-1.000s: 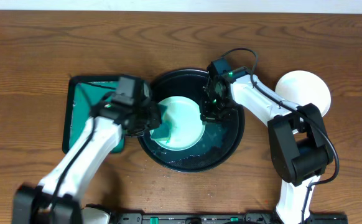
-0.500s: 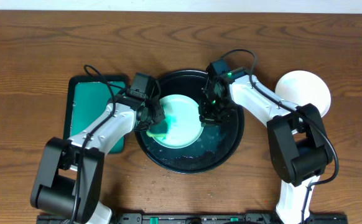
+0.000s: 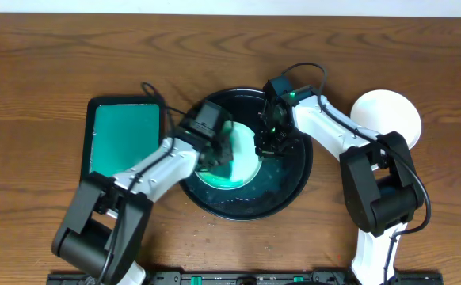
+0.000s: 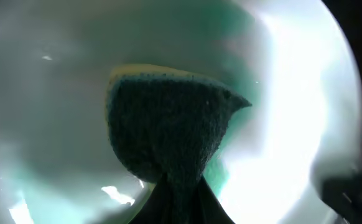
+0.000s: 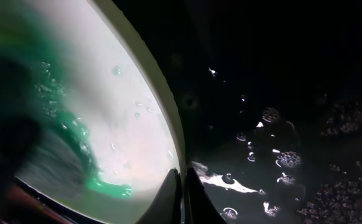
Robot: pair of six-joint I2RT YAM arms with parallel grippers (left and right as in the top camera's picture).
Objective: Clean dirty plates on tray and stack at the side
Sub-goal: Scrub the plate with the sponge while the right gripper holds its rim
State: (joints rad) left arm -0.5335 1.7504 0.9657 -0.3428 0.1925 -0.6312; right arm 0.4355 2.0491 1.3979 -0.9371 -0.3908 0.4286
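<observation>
On the brown wood-grain desk [image 3: 40, 63], the black tray [image 3: 292, 188] holds a green-smeared plate [image 3: 244, 166]; left end effector [image 3: 221, 150] clamps a sponge [image 4: 168, 124] against it, right end effector [image 3: 267, 147] pinches its rim; a white plate [image 3: 385, 115] sits apart at right

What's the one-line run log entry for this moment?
left gripper: shut on sponge, on green-smeared plate | right gripper: shut, at plate rim | plate: in black tray | white plate: on table, right side
</observation>
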